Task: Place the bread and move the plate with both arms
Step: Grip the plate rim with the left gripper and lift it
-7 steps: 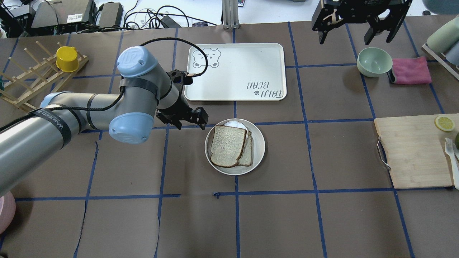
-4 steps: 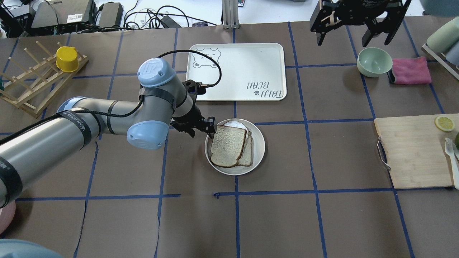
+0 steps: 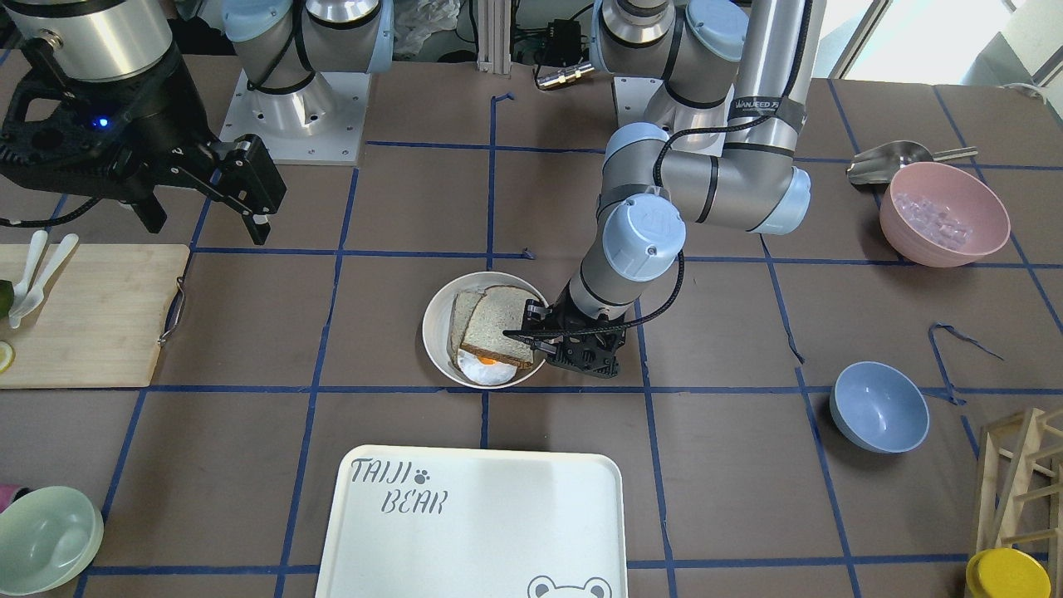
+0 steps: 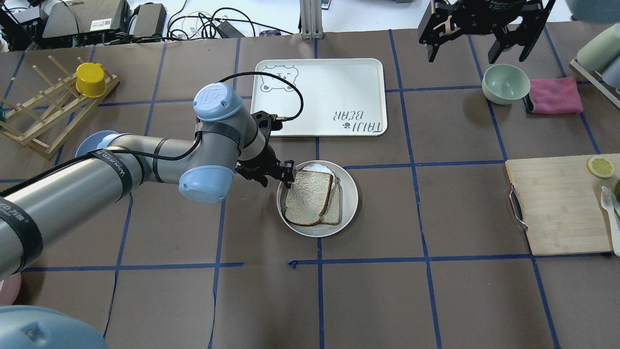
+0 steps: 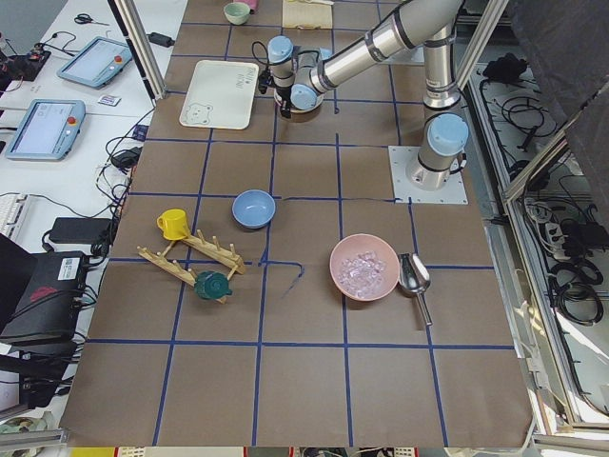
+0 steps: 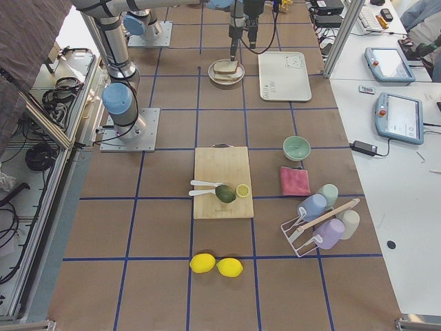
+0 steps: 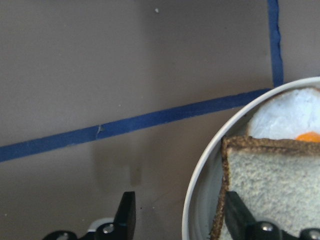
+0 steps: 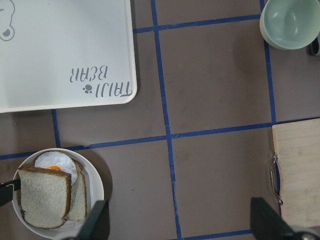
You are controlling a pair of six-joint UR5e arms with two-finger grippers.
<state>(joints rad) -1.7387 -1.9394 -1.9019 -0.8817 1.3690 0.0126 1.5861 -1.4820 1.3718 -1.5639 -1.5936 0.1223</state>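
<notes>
The plate [image 4: 350, 198] sits near the middle of the tabletop [image 4: 436, 300], well apart from both ends, and just on the robot's side of the tray [image 4: 319, 97], which lies toward the far edge. The bread [image 4: 307, 196] lies flat on the plate as the top slice. It overlaps a second slice [image 4: 336, 207] that peeks out on the side toward the right end. A fried egg [image 4: 317, 167] shows from beneath them at the plate's far rim. The left arm reaches in from the left end, and its claw [image 4: 286, 175] is low at the plate's rim on that side. In the left wrist view the jaws stand apart and straddle the rim. One finger [image 7: 127, 215] is over the bare tabletop outside the plate. The other finger [image 7: 237, 215] is inside the plate, right by the bread's dark crust, though whether it touches the crust cannot be told. The claw grips nothing. The right claw [image 4: 472, 51] hangs high over the far edge toward the right end, its jaws spread wide and empty. It is near a green bowl [image 4: 506, 83], and a pink cloth [image 4: 554, 94] lies just beside that bowl. A cutting board [image 4: 557, 203] lies at the right end, well apart from the plate.
</notes>
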